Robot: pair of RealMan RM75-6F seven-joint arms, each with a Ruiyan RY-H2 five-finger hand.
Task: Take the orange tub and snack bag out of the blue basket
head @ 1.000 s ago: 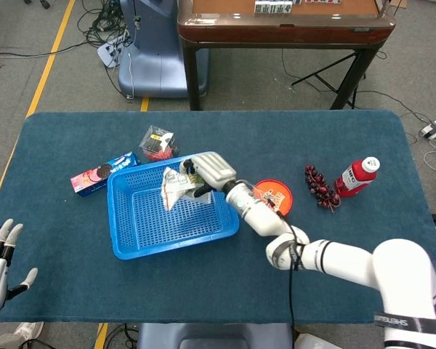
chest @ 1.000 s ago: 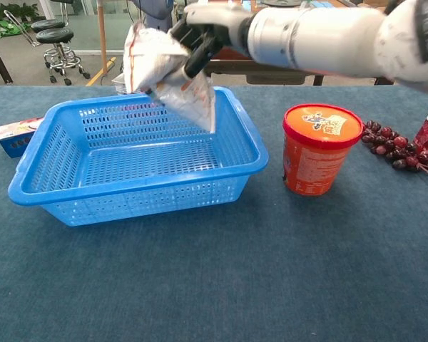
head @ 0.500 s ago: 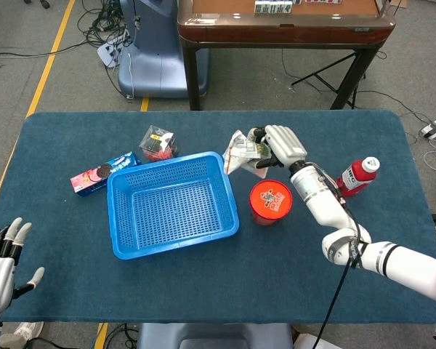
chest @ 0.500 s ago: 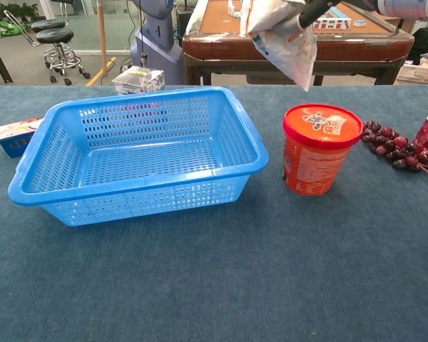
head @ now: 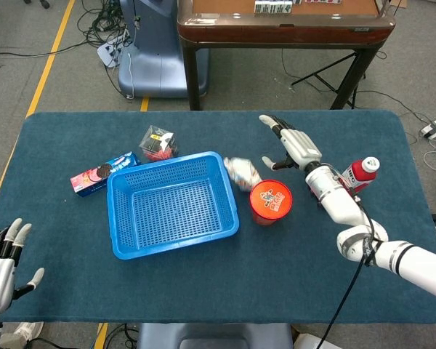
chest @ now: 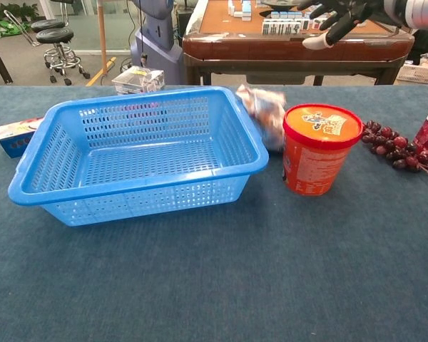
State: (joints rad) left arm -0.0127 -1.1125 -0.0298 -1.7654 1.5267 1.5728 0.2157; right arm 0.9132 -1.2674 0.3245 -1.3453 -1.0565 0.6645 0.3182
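I see the snack bag [head: 242,173] blurred, just outside the blue basket [head: 173,206], beside the upright orange tub [head: 270,201]; its long axis is unclear. My right robot hand [head: 295,145] hovers above it, fingers spread, holding nothing. My left robot hand [head: 1,259] sits empty, fingers apart, at the bench [head: 203,276] corner.

Bright, even indoor light, soft shadows; only the snack bag [chest: 265,114] is motion-blurred.

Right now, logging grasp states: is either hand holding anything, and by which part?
Nothing is held. The right hand is spread open; the left hand is open too.
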